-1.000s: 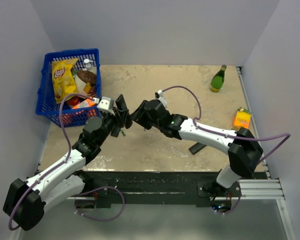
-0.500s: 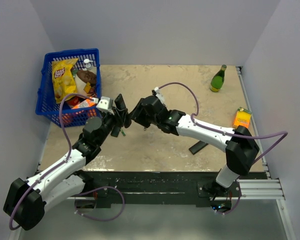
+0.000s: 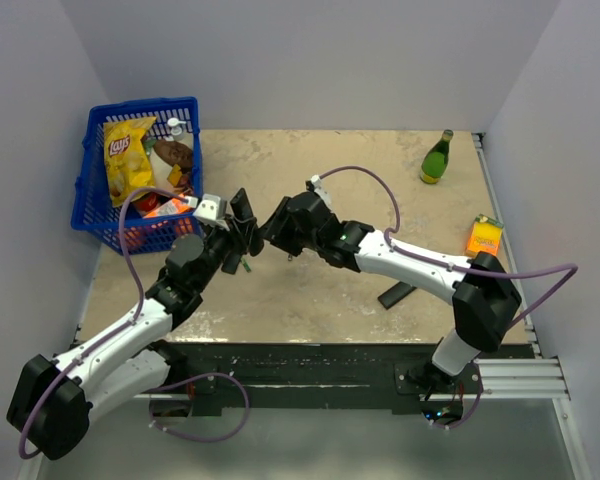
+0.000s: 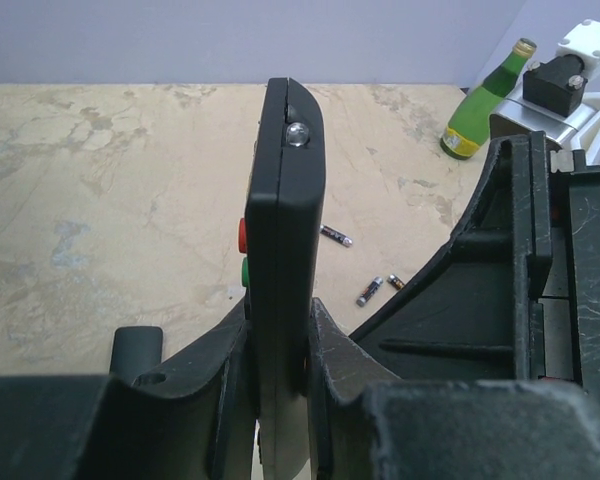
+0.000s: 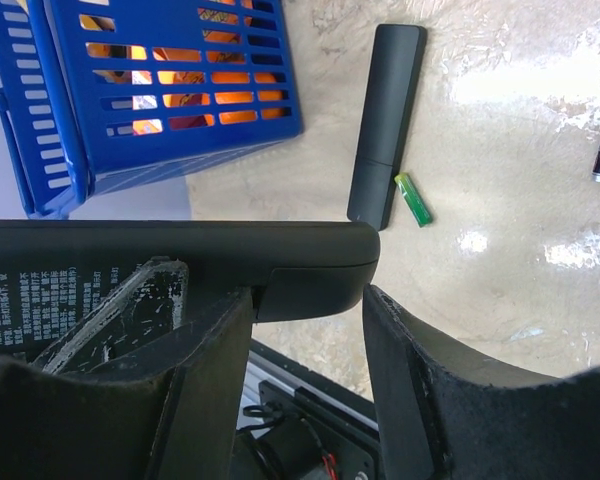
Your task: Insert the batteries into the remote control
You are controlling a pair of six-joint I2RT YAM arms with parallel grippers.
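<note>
Inspector: Count by kind?
Assessor: Three batteries [image 4: 336, 236] [image 4: 369, 291] [image 4: 395, 283]; two black remotes [image 4: 280, 250] [image 5: 385, 120] confirmed; one further black bar [image 3: 397, 295]; one blue basket [image 5: 180, 150]; one green bottle [image 3: 436, 158]; one orange box [image 3: 484, 238]; one small green stick [image 5: 413, 198].

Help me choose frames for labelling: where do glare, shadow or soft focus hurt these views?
Top external: even light, sharp, no glare. Left wrist: the black plastic remote is crisp, but the left end effector holding it is dark and soft. Right wrist: bright glare patches wash out the beige marbled tabletop; the near fingers are blurred.
</note>
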